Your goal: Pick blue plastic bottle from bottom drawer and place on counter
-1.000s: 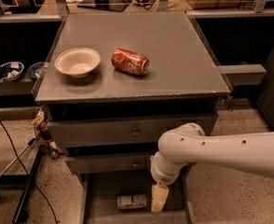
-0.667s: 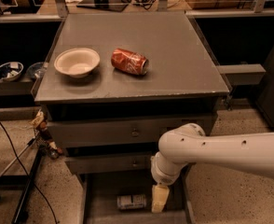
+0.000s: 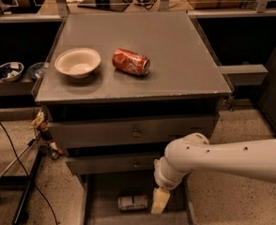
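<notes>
Below, pincer (image 3: 159, 201) sits beside blue plastic bottle (image 3: 132, 202); can (image 3: 130, 61), bowl (image 3: 78, 62) occupy counter (image 3: 175, 55).

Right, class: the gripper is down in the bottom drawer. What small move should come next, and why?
Probably slide the gripper sideways over the blue plastic bottle: it lies on its side in the bottom drawer, just beside the gripper, not under it.

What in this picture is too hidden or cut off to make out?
All in the camera view:
1. The bottom drawer: its front end runs off the picture's lower edge.
2. The blue plastic bottle: it lies in dim light, and its label print is too small to read.
3. The claw: it hangs just right of the bottle; whether they touch is unclear.
4. The arm: cut off by the right edge, so the robot's body is unseen.
</notes>
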`<state>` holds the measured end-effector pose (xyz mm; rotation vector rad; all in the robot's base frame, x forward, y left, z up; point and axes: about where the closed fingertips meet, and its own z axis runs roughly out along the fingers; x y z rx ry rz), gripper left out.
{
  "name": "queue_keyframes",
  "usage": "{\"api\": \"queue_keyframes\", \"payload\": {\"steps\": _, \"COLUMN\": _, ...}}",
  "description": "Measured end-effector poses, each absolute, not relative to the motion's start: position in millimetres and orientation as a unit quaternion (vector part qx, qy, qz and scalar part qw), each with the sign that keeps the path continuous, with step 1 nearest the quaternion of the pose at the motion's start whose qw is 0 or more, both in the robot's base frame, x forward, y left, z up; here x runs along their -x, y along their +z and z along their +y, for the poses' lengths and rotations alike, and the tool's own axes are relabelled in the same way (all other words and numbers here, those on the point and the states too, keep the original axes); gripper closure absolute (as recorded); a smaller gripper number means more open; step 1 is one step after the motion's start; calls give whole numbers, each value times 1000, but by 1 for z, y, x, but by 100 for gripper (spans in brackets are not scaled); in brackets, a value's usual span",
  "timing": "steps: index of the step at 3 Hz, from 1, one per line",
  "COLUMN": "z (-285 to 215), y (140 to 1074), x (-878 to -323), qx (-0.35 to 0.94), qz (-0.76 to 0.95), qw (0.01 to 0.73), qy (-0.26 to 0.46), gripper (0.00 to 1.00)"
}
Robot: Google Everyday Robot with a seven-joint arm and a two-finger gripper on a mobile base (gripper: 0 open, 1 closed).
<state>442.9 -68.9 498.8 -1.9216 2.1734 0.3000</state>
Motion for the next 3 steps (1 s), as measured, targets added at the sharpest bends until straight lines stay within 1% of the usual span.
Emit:
{"api": "queue_keyframes", "payload": {"steps": 1, "z": -70, "y": 476, "x": -453, "qx": 641, "qz": 753, "qw": 124, "qy": 88, "gripper": 0}}
{"api": "queue_keyframes", "payload": {"steps": 2, "z": -70, "y": 476, "x": -453, "qx": 641, "qz": 752, "qw": 123, "qy": 89, "gripper": 0}}
{"api": "queue_keyframes", "payload": {"steps": 3, "z": -64, "y": 454, "x": -456, "qx": 648, "qz": 744, "qw": 126, "qy": 99, "gripper": 0}}
